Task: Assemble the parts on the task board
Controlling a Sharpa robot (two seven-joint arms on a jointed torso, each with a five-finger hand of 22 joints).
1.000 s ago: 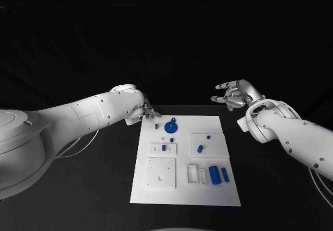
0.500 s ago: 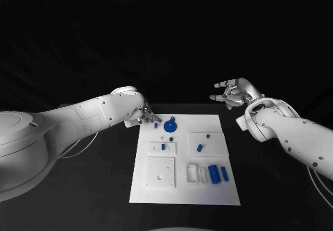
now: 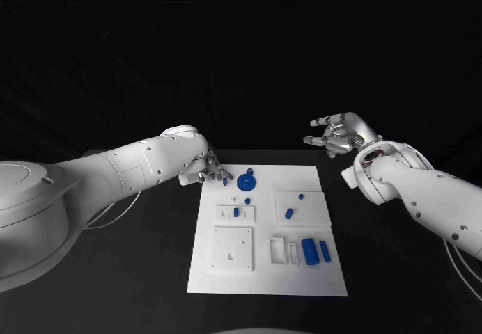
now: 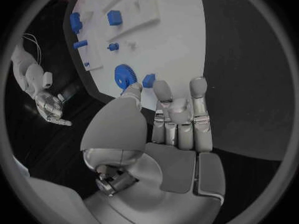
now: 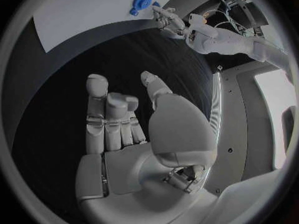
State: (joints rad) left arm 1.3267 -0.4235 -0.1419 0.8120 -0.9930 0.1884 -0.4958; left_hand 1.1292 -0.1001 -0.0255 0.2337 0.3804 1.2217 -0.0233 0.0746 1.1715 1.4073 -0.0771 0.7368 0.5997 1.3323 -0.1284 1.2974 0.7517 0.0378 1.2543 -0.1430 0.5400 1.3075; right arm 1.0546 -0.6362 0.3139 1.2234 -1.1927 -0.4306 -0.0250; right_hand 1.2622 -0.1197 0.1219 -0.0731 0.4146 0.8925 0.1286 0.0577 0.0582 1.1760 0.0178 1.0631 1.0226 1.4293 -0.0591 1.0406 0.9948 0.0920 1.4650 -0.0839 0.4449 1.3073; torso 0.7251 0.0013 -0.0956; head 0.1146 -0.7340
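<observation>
Head view: left hand (image 3: 206, 169), fingers nearly closed and empty, hovers at the task board's (image 3: 269, 278) upper-left corner beside a blue gear (image 3: 246, 184); right hand (image 3: 340, 136) loosely released, empty, upper right

Dark room, black table
The table (image 3: 120, 278) is black; behind it, darkness; a pale wall panel (image 5: 249, 109) shows aside.

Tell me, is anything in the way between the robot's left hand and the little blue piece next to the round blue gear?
Nothing visible is in the way. The left hand hovers at the far end of the task board, holding nothing. In its wrist view only bare white board lies between its fingertips and the small blue piece beside the blue gear.
</observation>
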